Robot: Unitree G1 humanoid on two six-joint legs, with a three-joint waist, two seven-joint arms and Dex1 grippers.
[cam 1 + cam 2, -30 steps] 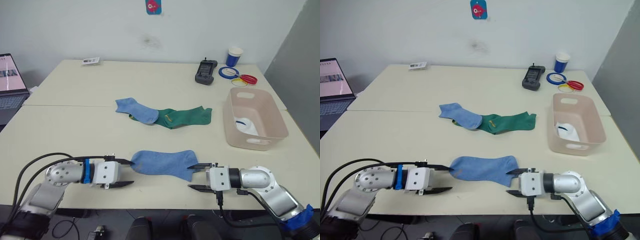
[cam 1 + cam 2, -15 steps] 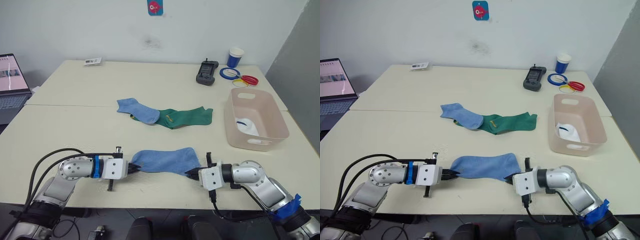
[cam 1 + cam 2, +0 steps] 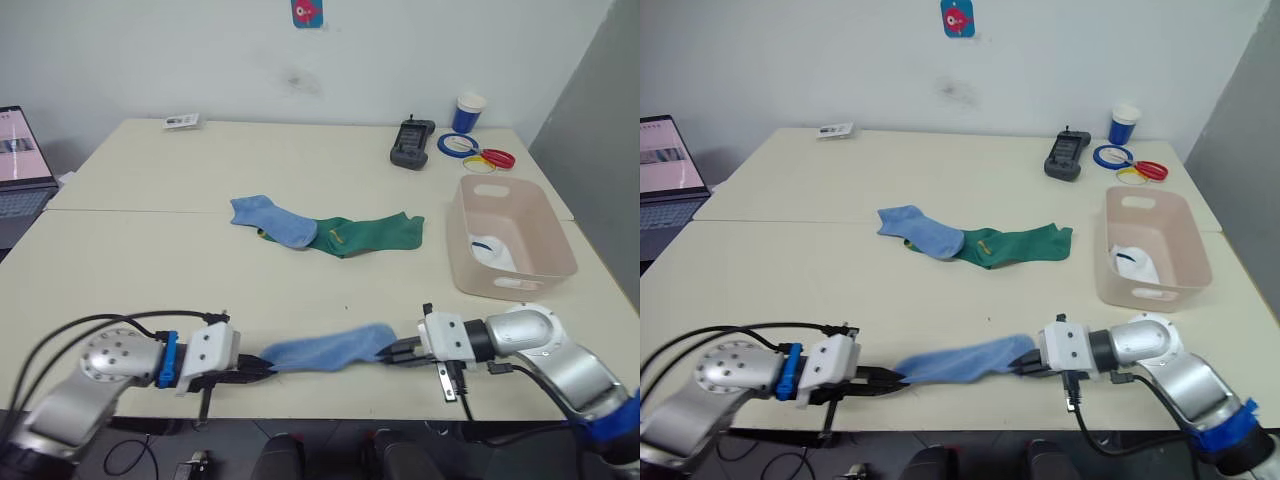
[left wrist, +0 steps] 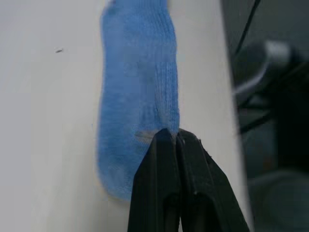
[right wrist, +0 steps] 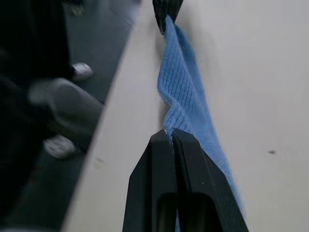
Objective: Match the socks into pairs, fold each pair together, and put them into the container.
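A light blue sock (image 3: 325, 348) lies stretched along the table's front edge between my two grippers. My left gripper (image 3: 262, 366) is shut on its left end, where the black fingers (image 4: 164, 159) pinch the fabric. My right gripper (image 3: 392, 350) is shut on its right end (image 5: 183, 82). Further back, a second light blue sock (image 3: 270, 220) overlaps a dark green sock (image 3: 368, 233) with a small yellow mark. The pale pink container (image 3: 505, 283) stands at the right with a white sock (image 3: 492, 251) inside it.
A blue paper cup (image 3: 469, 112), coloured tape rings (image 3: 478, 156) and a black device (image 3: 411, 143) sit at the back right. A small card (image 3: 181, 122) lies at the back left. A laptop (image 3: 20, 170) stands off the table's left side.
A second ago both grippers stood open at the sock's ends. They closed on the ends and have since drawn the sock taut and nearer the front edge.
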